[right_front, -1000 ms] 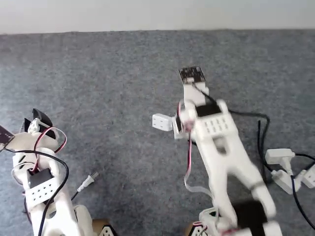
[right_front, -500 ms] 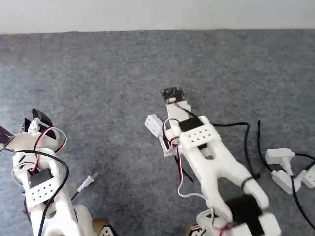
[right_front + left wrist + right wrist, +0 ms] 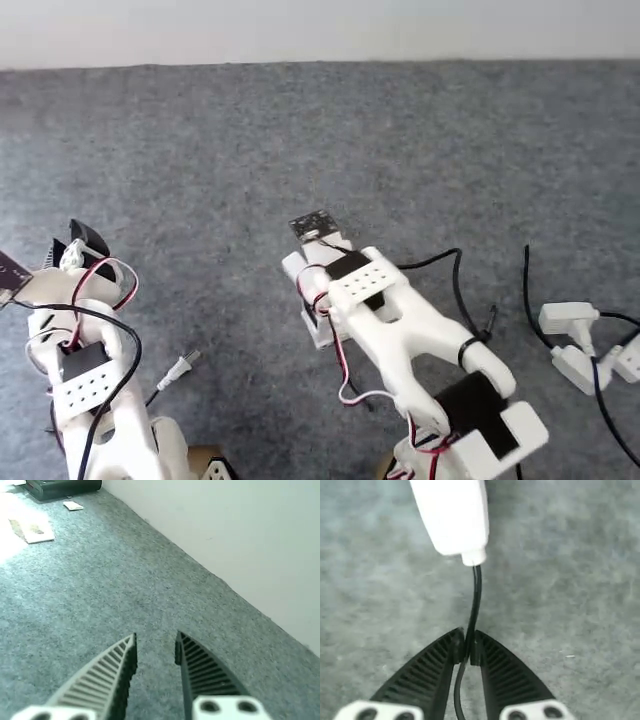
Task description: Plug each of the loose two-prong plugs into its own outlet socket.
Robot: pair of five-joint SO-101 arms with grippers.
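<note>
right gripper [image 3: 468, 645] pinches the cord [image 3: 476, 595] just behind the white socket [image 3: 452, 515] — socket-positioning step, I'd say; left gripper [image 3: 155, 650] fingers apart, holding nothing. next: socket beside loose plug [image 3: 178, 370], prongs aligned

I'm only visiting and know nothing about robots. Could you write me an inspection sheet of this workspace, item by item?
Surface: grey carpet, flat.
Job's things: loose two-prong plug lies beside the left arm; white socket block near the middle; more white blocks at the right edge.
Clutter: papers on the floor far off.
Grippers: left gripper open, holding nothing; right gripper shut on the socket block's black cord.
Cables: black cords curl by the right-edge blocks; a red wire runs along the right arm.
Surroundings: white wall; dark box beside it.
</note>
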